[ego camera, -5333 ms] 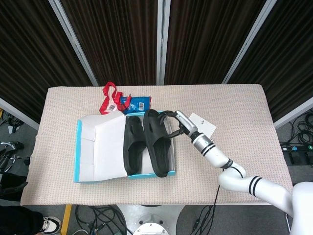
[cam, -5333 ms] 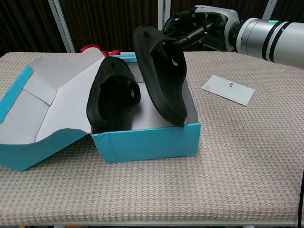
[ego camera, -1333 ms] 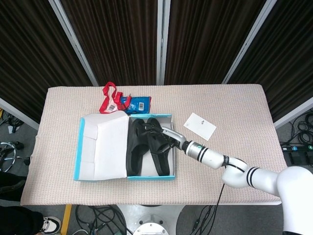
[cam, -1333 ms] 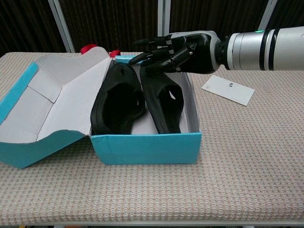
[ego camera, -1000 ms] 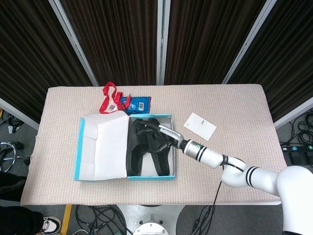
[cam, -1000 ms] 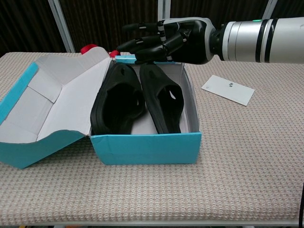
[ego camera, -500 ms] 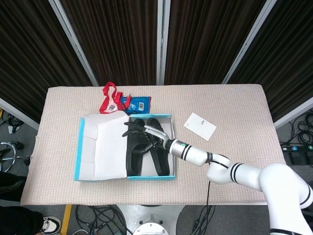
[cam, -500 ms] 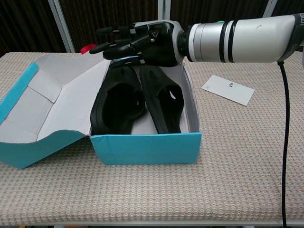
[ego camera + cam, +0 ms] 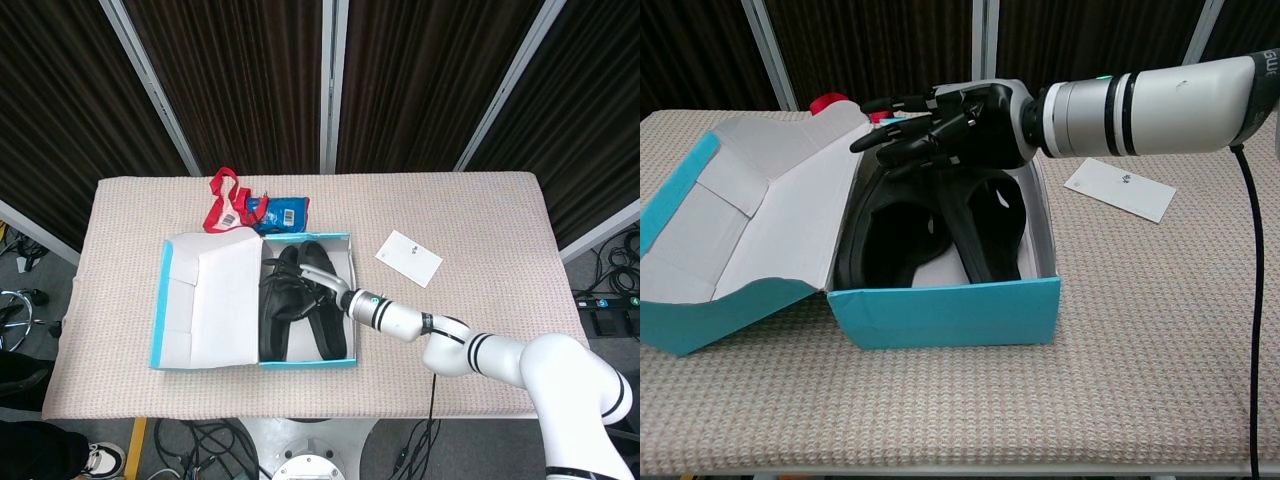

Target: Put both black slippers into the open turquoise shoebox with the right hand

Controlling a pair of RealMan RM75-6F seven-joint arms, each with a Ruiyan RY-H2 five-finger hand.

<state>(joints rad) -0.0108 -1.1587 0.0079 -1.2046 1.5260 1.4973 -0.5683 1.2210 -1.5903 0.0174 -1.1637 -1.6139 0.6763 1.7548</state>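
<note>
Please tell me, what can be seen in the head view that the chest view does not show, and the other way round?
Only the head view shows the blue packet behind the box. Only the chest view shows the box's turquoise front wall face on. Both show the shoebox, the two black slippers inside it, the right hand with fingers spread above them, the red strap and the white card.

No text or label is sharp enough to read.
</note>
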